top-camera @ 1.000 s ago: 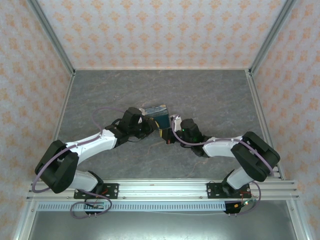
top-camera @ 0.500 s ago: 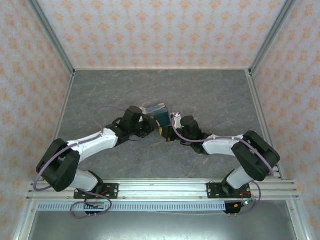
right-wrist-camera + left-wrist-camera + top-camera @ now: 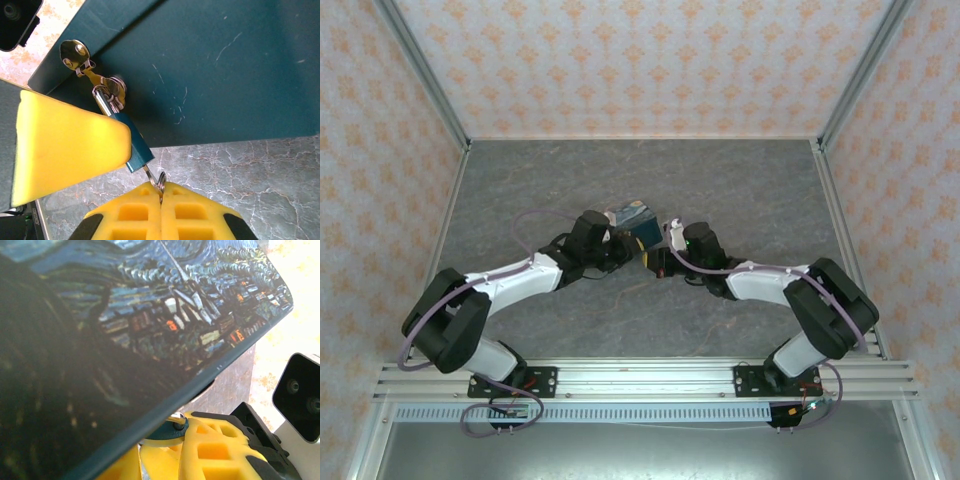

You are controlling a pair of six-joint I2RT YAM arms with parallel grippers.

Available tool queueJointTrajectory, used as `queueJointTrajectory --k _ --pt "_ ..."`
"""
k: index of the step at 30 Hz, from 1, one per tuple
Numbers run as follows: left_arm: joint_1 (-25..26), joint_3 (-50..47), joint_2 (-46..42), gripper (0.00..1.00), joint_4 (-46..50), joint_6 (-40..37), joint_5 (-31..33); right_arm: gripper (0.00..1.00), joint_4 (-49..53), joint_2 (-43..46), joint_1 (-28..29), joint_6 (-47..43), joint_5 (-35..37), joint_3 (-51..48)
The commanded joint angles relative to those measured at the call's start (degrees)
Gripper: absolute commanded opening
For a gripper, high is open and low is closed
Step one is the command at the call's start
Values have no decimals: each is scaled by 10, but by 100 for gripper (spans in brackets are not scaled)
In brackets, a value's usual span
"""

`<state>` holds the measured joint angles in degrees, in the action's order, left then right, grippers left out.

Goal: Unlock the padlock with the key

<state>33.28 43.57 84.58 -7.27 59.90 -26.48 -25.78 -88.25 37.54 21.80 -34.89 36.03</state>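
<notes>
As right hand pinches the key, padlock sits adjacent.

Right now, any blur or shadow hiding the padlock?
Right wrist: padlock and key sharp, the near yellow finger soft. Left wrist: tin close, its left half in dark shadow and blurred. Top external: even light, padlock too small.

Both my arms wear white shells over black joints, left arm and right arm alike. A lilac cable runs along each. My right hand has yellow fingers with square cut-out pockets, black-backed.
</notes>
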Motion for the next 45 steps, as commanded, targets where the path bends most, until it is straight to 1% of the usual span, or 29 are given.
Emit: queueJointTrajectory --k 1,5,9,16,18,23,26,31,35,39,41,45 --pt "27 1 26 18 6 -13 -57 0 -130 -1 0 -3 -22 40" --pt "27 0 42 18 -14 -4 -61 0 -162 -9 2 21 -10 12" --pt "27 1 53 18 -20 -5 -50 0 -170 -13 14 34 10 -17" --pt "28 -6 88 19 -50 6 -46 0 -201 -23 32 70 59 -63" --pt "28 -10 91 24 -54 5 -40 0 -195 -26 36 83 70 -66" --pt "28 -16 89 40 -58 4 -23 0 -209 -37 49 122 101 -87" --pt "27 -18 81 44 -56 5 -16 0 -212 -46 53 141 111 -93" --pt "26 -31 45 61 -36 1 0 0 -223 -62 57 166 110 -96" --pt "17 -54 4 70 -33 9 9 0 -223 -72 64 173 101 -89" --pt "-1 -92 -37 73 -52 29 21 0 -246 -82 69 193 98 -93" --pt "-10 -122 -55 73 -96 52 27 0 -258 -85 73 210 98 -93" --pt "-12 -179 -82 72 -186 103 51 0 -263 -88 83 254 99 -88"
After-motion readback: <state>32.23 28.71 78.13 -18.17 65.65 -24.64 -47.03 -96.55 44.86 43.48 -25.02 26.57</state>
